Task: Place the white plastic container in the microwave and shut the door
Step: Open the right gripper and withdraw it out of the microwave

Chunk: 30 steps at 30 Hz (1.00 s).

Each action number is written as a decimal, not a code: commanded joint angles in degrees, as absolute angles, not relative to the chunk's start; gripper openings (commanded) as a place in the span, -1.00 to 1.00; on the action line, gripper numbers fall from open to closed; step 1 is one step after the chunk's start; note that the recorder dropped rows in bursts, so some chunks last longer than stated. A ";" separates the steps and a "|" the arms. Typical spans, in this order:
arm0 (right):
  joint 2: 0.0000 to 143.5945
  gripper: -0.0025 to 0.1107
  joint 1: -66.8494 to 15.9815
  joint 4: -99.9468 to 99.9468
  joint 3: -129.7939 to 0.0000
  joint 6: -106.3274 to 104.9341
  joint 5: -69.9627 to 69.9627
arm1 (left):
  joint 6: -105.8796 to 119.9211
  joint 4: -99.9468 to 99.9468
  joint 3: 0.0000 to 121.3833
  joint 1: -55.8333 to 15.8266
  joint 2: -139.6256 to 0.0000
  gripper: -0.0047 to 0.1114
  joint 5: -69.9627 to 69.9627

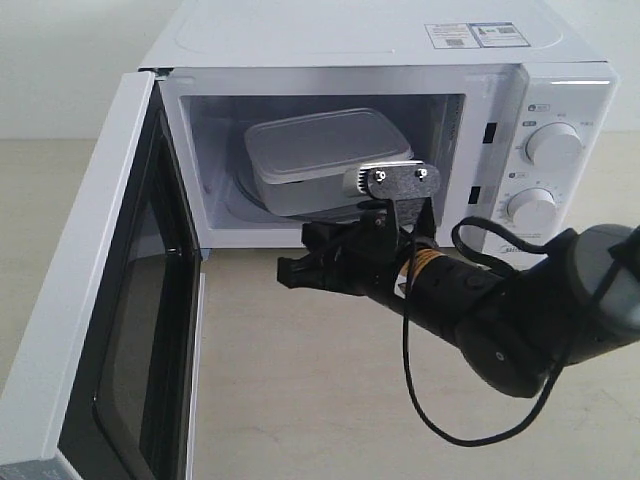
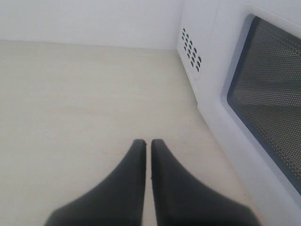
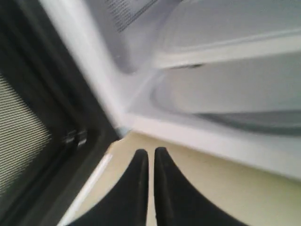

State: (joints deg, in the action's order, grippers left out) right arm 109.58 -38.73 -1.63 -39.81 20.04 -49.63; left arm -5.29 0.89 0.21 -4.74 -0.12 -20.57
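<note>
Right end effector [image 1: 291, 270] is hovering over the table [image 1: 300, 400] just outside the oven mouth, fingers pressed together on nothing, tips pointing toward the swung-open door [image 1: 95, 300]. Its arm is stretching in from the right, a black cable [image 1: 420, 400] looping beneath it. Left end effector [image 2: 148, 143] is sitting closed and empty near the door's outer face. The white plastic container [image 1: 325, 155] is lying inside the microwave [image 1: 380, 40]. Stickers [image 1: 478, 35] on top are showing print too small to read.
</note>
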 commanded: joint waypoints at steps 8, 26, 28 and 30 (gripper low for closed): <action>118.40 -0.96 -38.39 7.29 -46.49 10.98 -58.35 | -5.79 0.64 0.00 -4.62 0.00 -0.84 -20.58; 126.95 -0.96 -38.29 15.50 -64.64 3.32 -48.95 | -5.79 0.64 0.00 -4.62 0.00 -0.84 -20.58; 127.53 -0.96 -38.20 16.08 -66.96 1.67 -47.50 | -5.79 0.64 0.00 -4.62 0.00 -0.84 -20.58; 127.71 -0.96 -37.95 16.08 -68.48 0.72 -45.94 | -5.79 0.64 0.00 -4.62 0.00 -0.84 -20.58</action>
